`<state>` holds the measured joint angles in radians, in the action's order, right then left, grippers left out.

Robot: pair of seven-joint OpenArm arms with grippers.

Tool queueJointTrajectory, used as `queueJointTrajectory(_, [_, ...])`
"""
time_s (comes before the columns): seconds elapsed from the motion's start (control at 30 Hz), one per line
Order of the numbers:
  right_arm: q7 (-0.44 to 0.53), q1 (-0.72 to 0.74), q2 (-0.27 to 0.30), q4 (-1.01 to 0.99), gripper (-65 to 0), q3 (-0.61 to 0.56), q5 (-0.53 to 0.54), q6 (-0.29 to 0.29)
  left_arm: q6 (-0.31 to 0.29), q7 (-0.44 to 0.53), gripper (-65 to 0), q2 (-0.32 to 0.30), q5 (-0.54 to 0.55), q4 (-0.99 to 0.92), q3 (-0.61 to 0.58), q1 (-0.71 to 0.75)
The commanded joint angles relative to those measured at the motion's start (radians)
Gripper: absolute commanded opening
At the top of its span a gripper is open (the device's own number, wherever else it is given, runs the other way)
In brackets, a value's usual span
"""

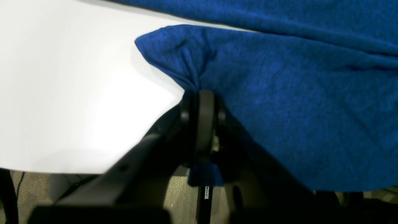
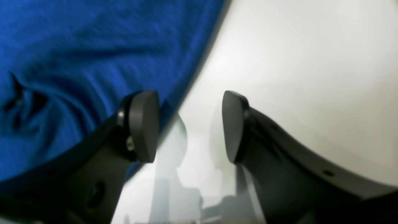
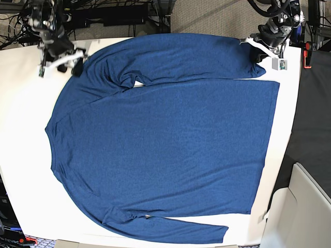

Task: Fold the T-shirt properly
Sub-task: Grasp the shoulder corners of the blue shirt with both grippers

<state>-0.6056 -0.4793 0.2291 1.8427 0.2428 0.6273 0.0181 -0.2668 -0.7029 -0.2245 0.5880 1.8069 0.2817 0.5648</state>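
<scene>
Left gripper pinching shirt sleeve end, right gripper spread w/ nothing between; risk: lone pinch drags sleeve crooked on table.

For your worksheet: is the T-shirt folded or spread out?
Mostly spread: the T-shirt lies flat on the table, sleeves folded in.

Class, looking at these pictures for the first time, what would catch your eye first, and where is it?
The big blue T-shirt spread flat, covering most of the white table. At the far edge, the left gripper is shut on a bunched sleeve end, while the right gripper stands open beside the shirt's other end.
</scene>
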Motion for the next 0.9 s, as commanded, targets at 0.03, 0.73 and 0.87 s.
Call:
queueJointTrajectory(0.03, [0.005,0.023,0.008,-0.028,-32.7,0.002,0.041,-0.004,-0.004,-0.014,-65.0,-0.005,-0.003,0.006,0.004,0.008])
queueJointTrajectory(0.73, [0.006,-0.012,-0.004,-0.027,-64.8,0.129,0.222,0.178,-0.004,-0.013,-65.0,-0.003,-0.001,0.166,0.034,0.008])
queueJointTrajectory(0.87, [0.006,0.012,-0.004,-0.027,-64.8,0.175,0.222,0.248,-0.004,-0.013,-65.0,-0.003,0.000,0.181,0.041,-0.029])
